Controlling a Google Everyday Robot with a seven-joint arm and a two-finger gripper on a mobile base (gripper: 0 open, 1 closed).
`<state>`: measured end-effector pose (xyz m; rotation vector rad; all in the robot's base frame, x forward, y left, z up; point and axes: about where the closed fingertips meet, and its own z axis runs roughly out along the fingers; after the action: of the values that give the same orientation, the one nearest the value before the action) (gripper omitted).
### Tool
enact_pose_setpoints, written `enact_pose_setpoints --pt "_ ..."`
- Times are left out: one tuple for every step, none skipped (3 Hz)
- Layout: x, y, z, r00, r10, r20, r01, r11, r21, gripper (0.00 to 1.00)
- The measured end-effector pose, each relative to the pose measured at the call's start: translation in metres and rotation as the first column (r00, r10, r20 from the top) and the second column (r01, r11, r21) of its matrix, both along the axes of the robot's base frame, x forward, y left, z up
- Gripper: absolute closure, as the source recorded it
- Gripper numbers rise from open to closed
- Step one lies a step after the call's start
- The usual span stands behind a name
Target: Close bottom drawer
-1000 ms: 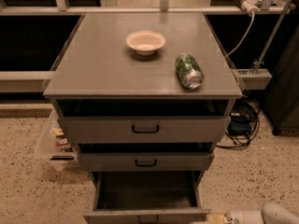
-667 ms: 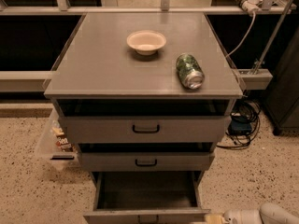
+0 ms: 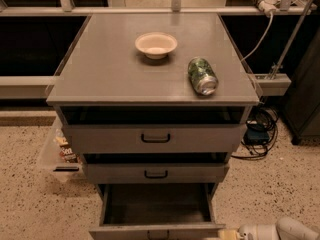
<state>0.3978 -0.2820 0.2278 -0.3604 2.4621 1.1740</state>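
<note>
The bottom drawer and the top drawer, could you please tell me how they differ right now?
The bottom drawer is pulled far out, its dark box showing; the top drawer is out only slightly. The bottom drawer's front is narrower and lower than the top drawer's. Both are grey. The gripper is at the lower right, beside the bottom drawer's front corner.

On cabinet top (image 3: 100, 79): bowl (image 3: 156, 44) toward the back, can (image 3: 202, 76) lying to its right, nearer the front. Below, top drawer (image 3: 200, 139), then middle drawer (image 3: 195, 173), then bottom drawer (image 3: 157, 209) jutting farthest forward. Just beside its front right corner, gripper (image 3: 227, 233).
</note>
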Motion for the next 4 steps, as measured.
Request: enact_pose_setpoints --pt "0.007 -0.006 -0.011 0.9993 -0.026 -0.027 0.027 0.999 0.025 1.0" --pt "0.011 -0.018 -0.026 0.9954 -0.072 -0.063 0.075 0.996 0.057 1.0" --pt "0.017 -0.011 -0.014 0.9956 -0.062 -0.07 0.066 0.996 0.061 1.0" --pt "0.051 0.009 0.013 0.9973 0.0 -0.073 0.002 1.0 0.018 1.0"
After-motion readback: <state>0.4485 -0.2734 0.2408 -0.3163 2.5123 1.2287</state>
